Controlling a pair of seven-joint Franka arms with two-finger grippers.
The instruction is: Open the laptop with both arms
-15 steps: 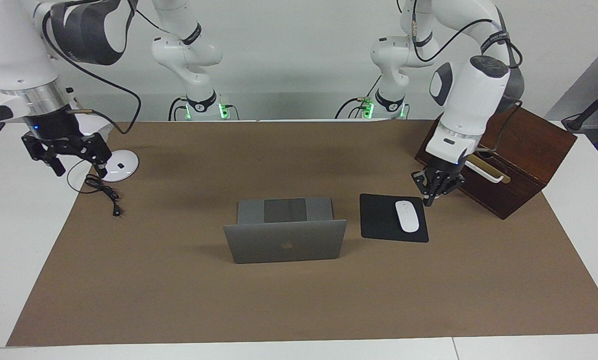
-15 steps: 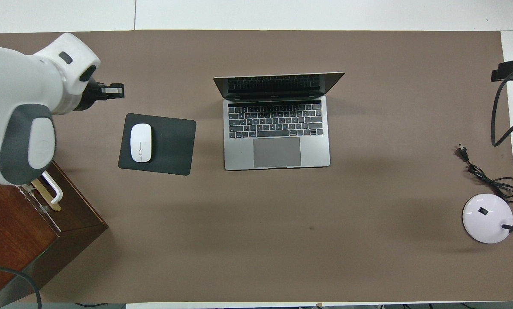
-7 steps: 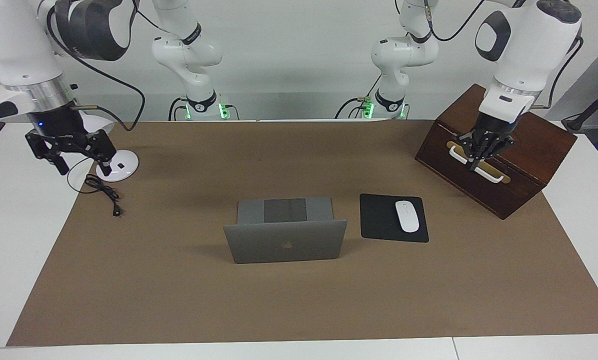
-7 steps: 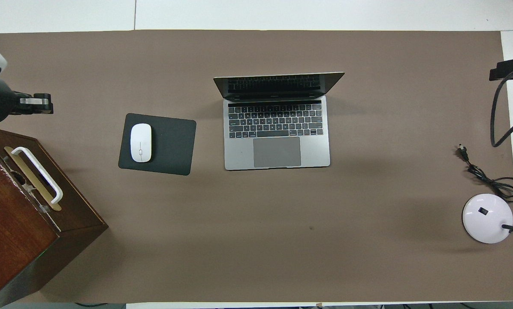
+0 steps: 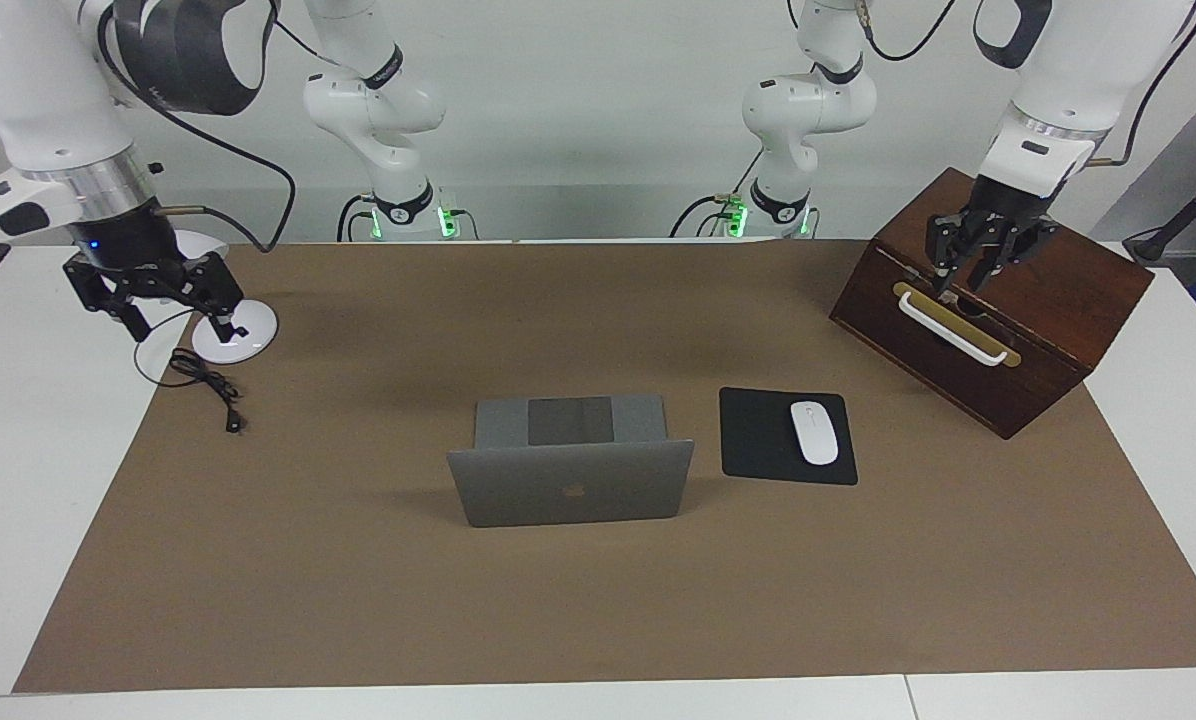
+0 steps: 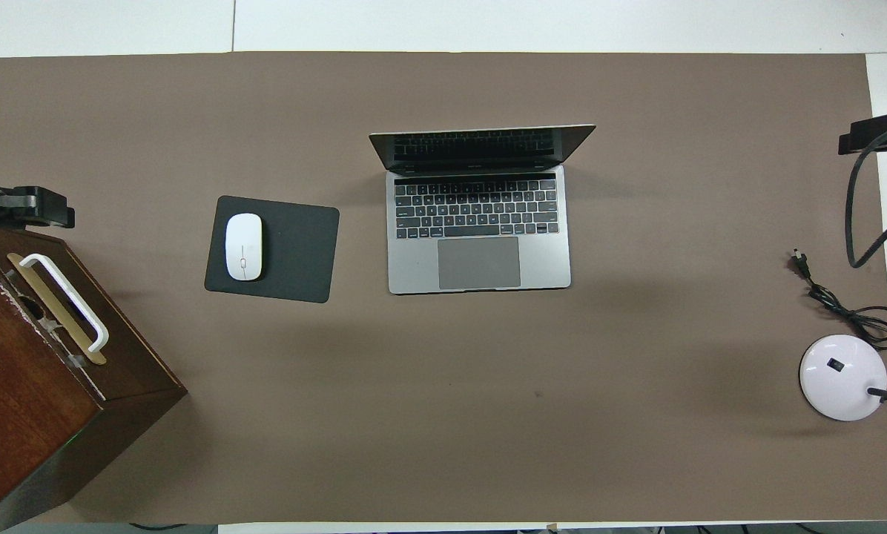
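Note:
The silver-grey laptop (image 5: 570, 492) stands open in the middle of the brown mat, its lid with the dark logo upright. The overhead view shows its keyboard and trackpad (image 6: 479, 222). My left gripper (image 5: 976, 272) hangs over the top of the wooden box, at the left arm's end of the table, well away from the laptop. It also shows in the overhead view (image 6: 21, 208). My right gripper (image 5: 184, 335) is open and empty, raised off to the side of the white lamp base at the right arm's end. Only a part of it shows in the overhead view (image 6: 877, 137).
A dark wooden box (image 5: 1018, 350) with a white handle (image 5: 953, 330) stands at the left arm's end. A black mouse pad (image 5: 758, 440) with a white mouse (image 5: 814, 432) lies beside the laptop. A white lamp base (image 5: 248, 335) and a black cable (image 5: 208, 385) lie at the right arm's end.
My left gripper has risen from beside the mouse pad and moved over the wooden box. My right gripper has drifted slightly toward the lamp base. The laptop has not moved.

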